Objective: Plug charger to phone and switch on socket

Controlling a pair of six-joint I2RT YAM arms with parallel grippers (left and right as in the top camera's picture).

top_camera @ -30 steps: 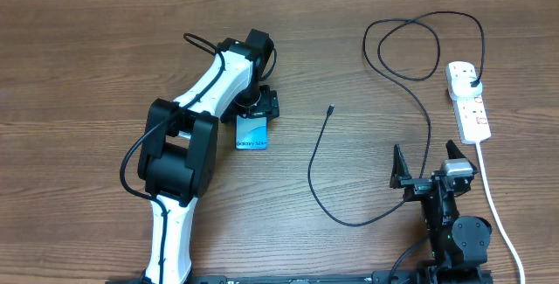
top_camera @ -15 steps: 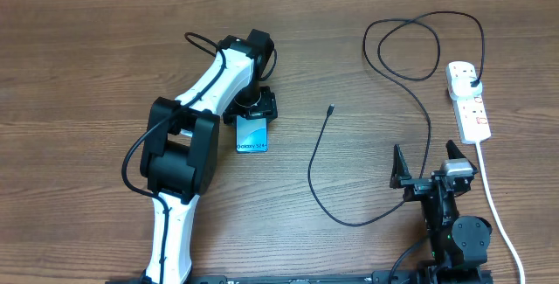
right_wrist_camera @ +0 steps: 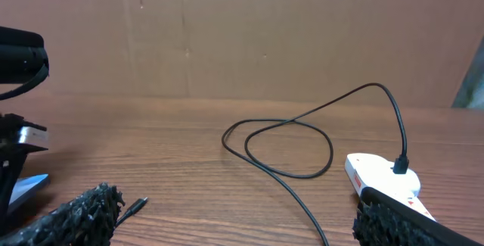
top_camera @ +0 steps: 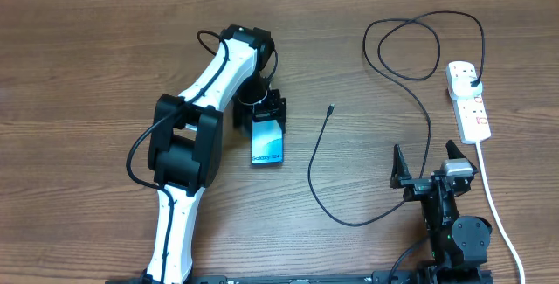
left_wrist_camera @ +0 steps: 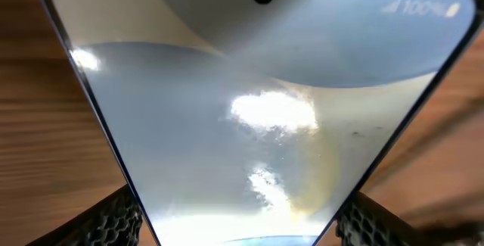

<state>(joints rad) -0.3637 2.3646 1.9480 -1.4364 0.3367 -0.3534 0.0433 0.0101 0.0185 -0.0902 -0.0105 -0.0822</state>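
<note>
tabletop [top_camera: 87, 74]: wood | left pincer [top_camera: 265, 120]: clamped on top end of phone [top_camera: 267, 144], screen up, left of centre | right pincer [top_camera: 426, 163]: jaws spread, gripping nothing, near edge | charger [top_camera: 310, 175]: plug in socket [top_camera: 467, 100] at far right, cable looping, connector tip [top_camera: 330, 108] loose just right of phone

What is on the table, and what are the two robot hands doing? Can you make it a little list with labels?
left gripper: closed on the top end of the phone
phone: light-blue screen facing up, nothing plugged into it
right gripper: open and empty
charger: black cable lying loose on the table
connector tip: free, to the right of the phone in the overhead view
plug: sitting in the power strip
power strip: white, far right; switch position cannot be told
</note>
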